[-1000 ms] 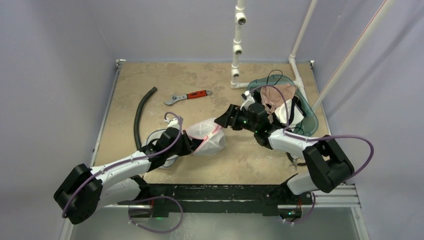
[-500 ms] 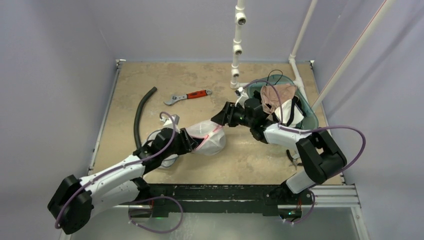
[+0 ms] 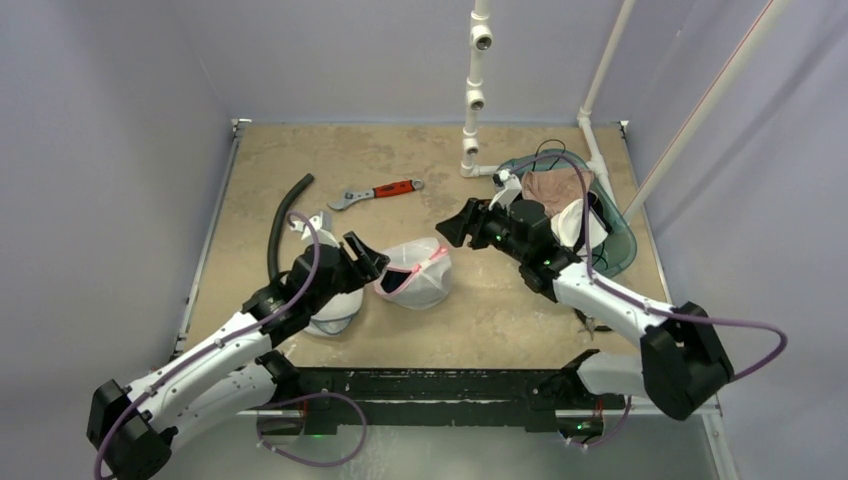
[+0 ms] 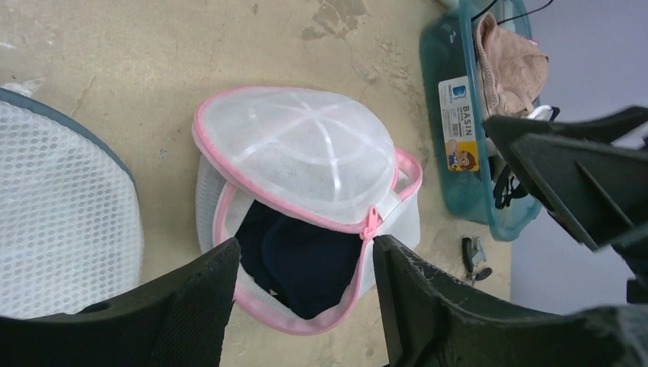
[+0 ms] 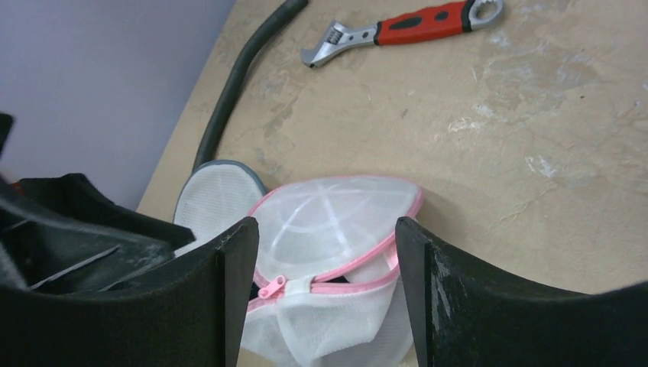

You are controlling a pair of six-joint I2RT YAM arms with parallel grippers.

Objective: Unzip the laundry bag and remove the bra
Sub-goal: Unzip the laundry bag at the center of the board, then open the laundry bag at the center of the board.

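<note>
- Left gripper (image 3: 366,252) and right gripper (image 3: 450,222): both with jaws spread, holding nothing, one on each side of the laundry bag.
- Laundry bag (image 3: 412,282): lies on the table (image 3: 400,160), with its pink zip partly open.
- Bra (image 4: 298,261): dark fabric, inside the bag's gap.

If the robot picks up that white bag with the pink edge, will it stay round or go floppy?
Probably round: the laundry bag has a domed lid with ribs like a frame. Its mesh sides look soft, so they may sag. It gapes open, so the dark garment inside could slip out if tipped.
</note>
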